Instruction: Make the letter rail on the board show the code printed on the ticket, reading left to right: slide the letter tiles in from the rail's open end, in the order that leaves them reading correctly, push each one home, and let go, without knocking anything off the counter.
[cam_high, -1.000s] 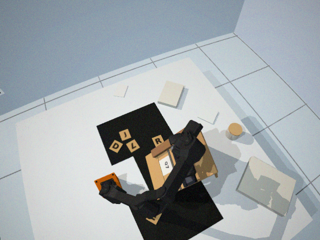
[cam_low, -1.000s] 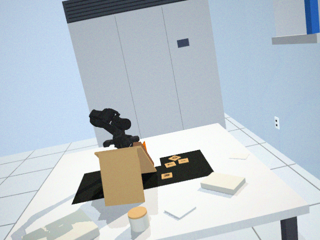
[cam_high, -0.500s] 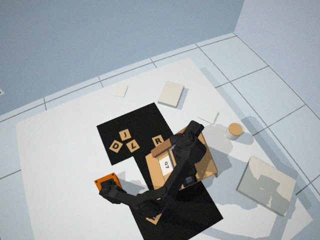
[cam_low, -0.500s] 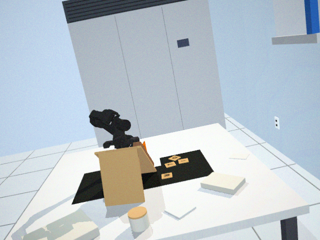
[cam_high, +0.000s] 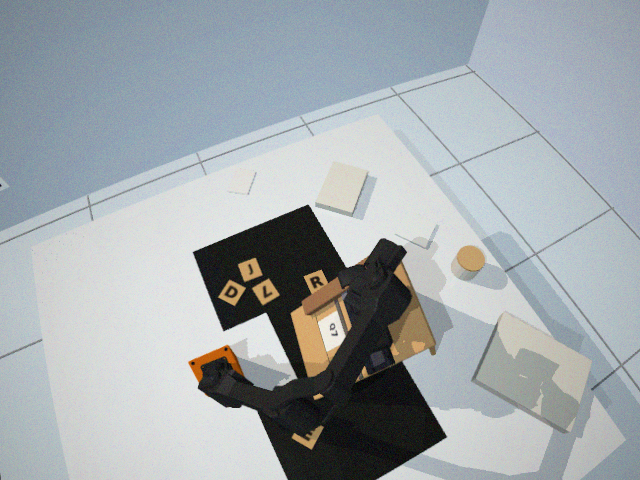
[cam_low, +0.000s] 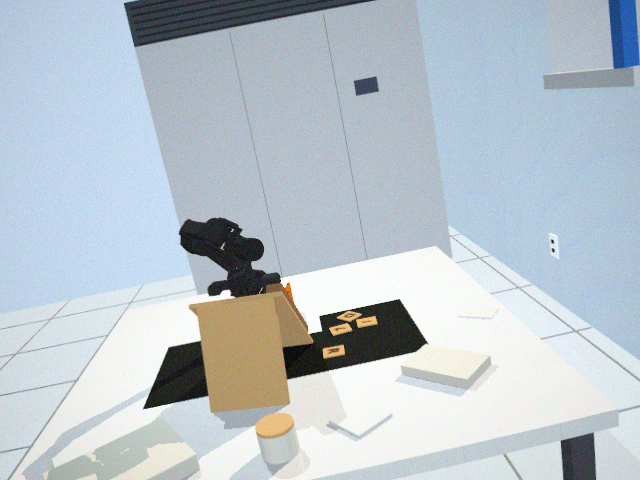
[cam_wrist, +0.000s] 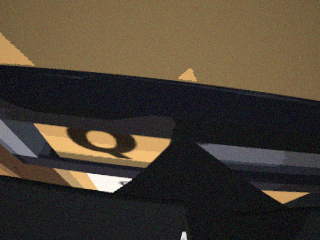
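Note:
The sloped tan board (cam_high: 306, 341) (cam_low: 242, 356) has a brown block (cam_high: 324, 297) at one end. A Q tile (cam_wrist: 156, 146) sits in the grey rail (cam_wrist: 240, 152), near the brown-block end. The ticket (cam_high: 330, 330) (cam_wrist: 104, 182) is partly visible; it appears to read Q7. My gripper (cam_wrist: 182, 151) (cam_low: 242, 288) is shut and empty, low over the rail beside the Q tile; contact cannot be told. Loose tiles on the black mat (cam_high: 294, 232) are D (cam_high: 225, 299), J (cam_high: 244, 267), an L-or-7 tile (cam_high: 271, 301), R (cam_high: 309, 276) and a partly hidden tile (cam_high: 309, 440).
A cream block (cam_high: 341, 187) (cam_low: 445, 361) and thin white pieces lie behind the mat. A wooden-lidded jar (cam_high: 470, 258) (cam_low: 275, 426) and a large pale block (cam_high: 496, 356) stand beyond the board near the counter edge. My arm crosses over the board.

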